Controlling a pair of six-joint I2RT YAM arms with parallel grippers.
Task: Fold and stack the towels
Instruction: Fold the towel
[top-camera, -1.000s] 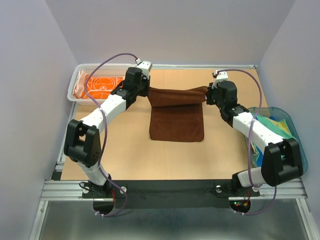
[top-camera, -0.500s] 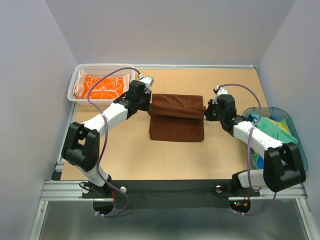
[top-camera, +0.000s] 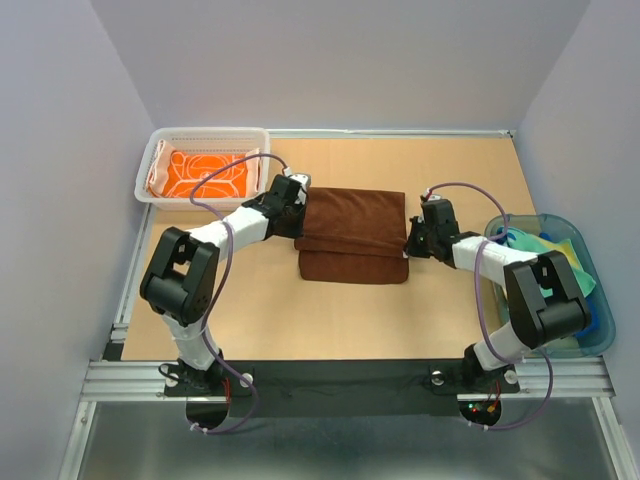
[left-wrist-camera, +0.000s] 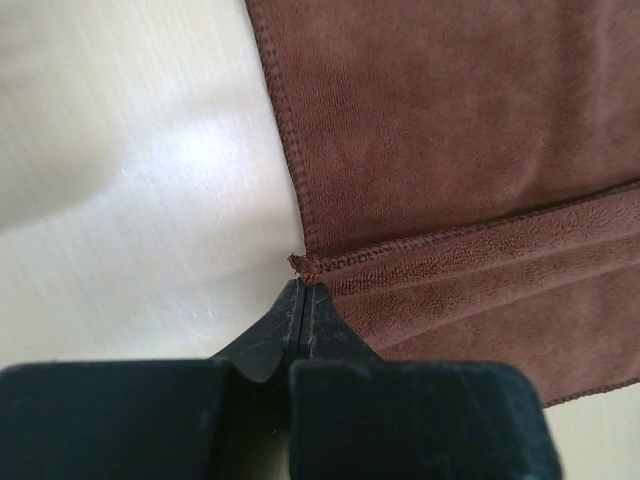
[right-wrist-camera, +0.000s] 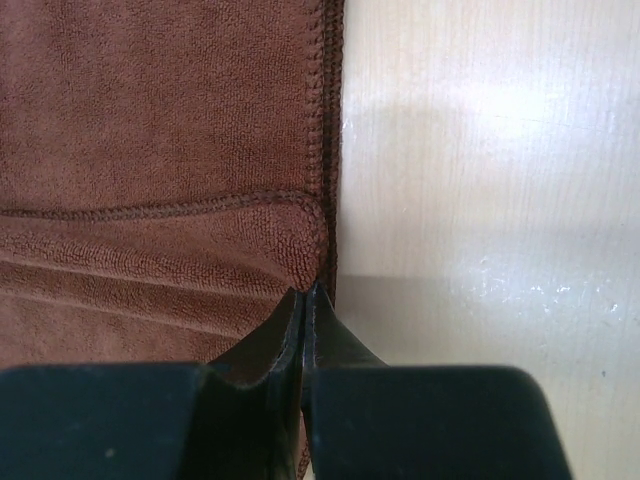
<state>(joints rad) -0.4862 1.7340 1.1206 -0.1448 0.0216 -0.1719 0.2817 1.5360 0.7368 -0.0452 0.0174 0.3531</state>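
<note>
While the left gripper (left-wrist-camera: 303, 292) and right gripper (right-wrist-camera: 305, 292) each sit clamped shut on a corner of the brown towel's (top-camera: 355, 220) folded-over flap at the middle of the table (top-camera: 250, 300), I reckon I should lay both corners down level, edges square, before releasing.

No text, label, brand or number can be read in any view. The orange towel (top-camera: 205, 172) bears white circles, not letters. The brown towel (top-camera: 352, 225) shows only hem stitching.
</note>
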